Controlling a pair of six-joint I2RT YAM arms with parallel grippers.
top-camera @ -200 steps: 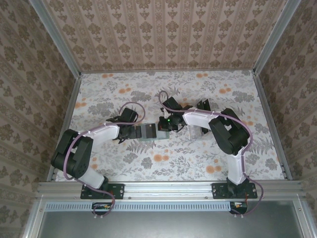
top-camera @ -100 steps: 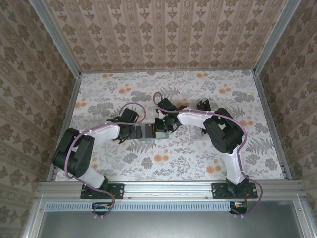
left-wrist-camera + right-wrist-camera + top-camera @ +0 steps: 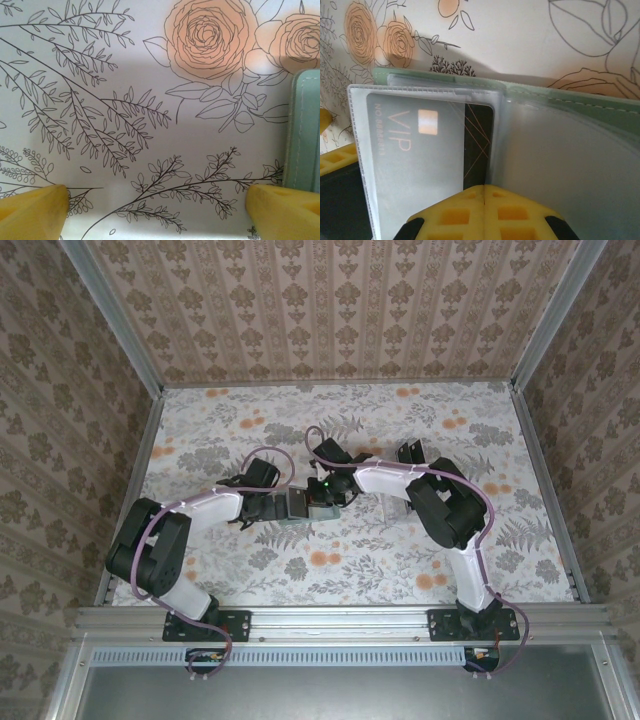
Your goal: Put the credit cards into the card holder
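The sage-green card holder [image 3: 580,107] lies open on the flowered table, its clear sleeves facing up. A black credit card [image 3: 479,142] marked VIP sits mostly inside the left sleeve, with a dark strip still showing. My right gripper [image 3: 485,189] is shut, its joined yellow tips resting on the card's near edge. In the top view it [image 3: 323,492] hangs over the card holder [image 3: 297,503]. My left gripper [image 3: 160,212] is wide open and low over the table, nothing between its fingers. The card holder's green edge [image 3: 303,130] lies just beyond its right finger [image 3: 285,210].
A small dark object [image 3: 410,452] stands behind the right arm. The patterned walls [image 3: 130,450] and the metal frame [image 3: 340,622] close the table in on all sides.
My right gripper has moved left over the card holder, towards my left gripper. The left arm has stayed put.
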